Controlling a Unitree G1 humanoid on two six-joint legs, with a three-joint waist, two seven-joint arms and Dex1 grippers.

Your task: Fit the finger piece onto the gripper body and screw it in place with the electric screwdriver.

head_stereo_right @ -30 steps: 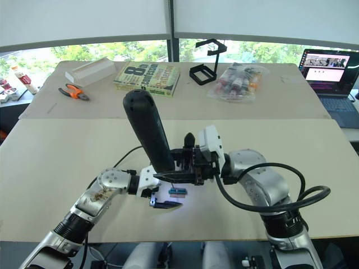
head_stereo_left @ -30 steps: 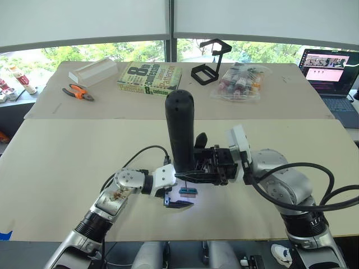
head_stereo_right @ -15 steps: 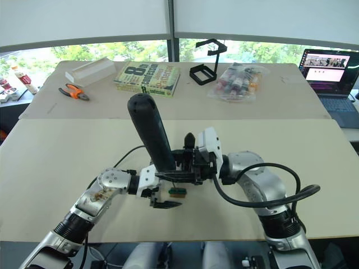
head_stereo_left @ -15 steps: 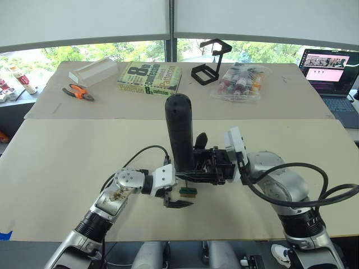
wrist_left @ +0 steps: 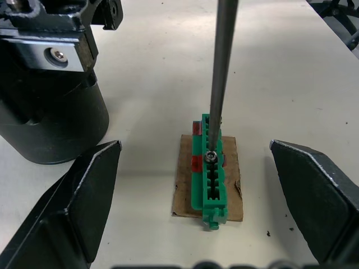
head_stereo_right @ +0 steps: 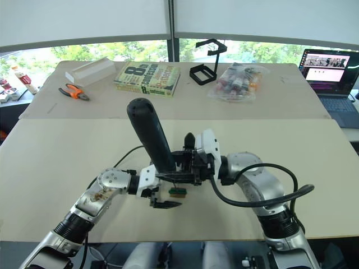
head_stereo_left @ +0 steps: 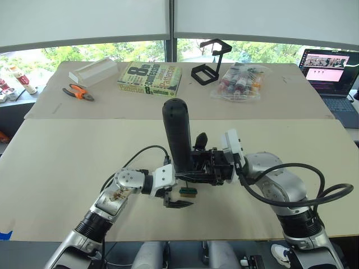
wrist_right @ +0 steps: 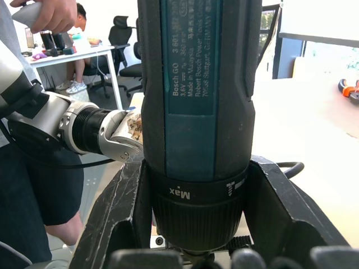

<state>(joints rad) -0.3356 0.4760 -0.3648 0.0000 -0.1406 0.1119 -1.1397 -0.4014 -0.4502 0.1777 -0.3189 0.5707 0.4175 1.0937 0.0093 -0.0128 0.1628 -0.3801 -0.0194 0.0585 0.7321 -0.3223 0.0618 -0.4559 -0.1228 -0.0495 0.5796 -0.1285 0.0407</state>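
Left eye view: you had the right gripper (head_stereo_left: 196,168) clamped on the long thick black cylindrical electric screwdriver (head_stereo_left: 177,134), which stood nearly upright above the middle of the beige table (head_stereo_left: 56,162), its rounded end uppermost. Your right wrist view showed both black fingers (wrist_right: 112,213) pressed against the tool's collar (marked "Max"), one on either side.

Your left gripper (head_stereo_left: 177,196) sat low, just beside the tool, its fingers spread wide and holding nothing. In the left wrist view those two fingers (wrist_left: 84,196) flanked a small green slotted block (wrist_left: 208,179) lying on a brown card. The screwdriver's thin metal bit (wrist_left: 221,73) came down onto that block, its tip meeting a small silvery screw (wrist_left: 210,157) seated in one slot.

The small black gripper body with its stubby cylindrical base (wrist_left: 50,106) stood on the table beside your left gripper, silvery metal fittings visible on top. You could not pick out the finger piece for certain.

Along the far table lay orange-handled pliers (head_stereo_left: 78,92), a green-covered book (head_stereo_left: 150,78), a black wire-frame stand (head_stereo_left: 208,64) and a clear bag of small items (head_stereo_left: 240,83).
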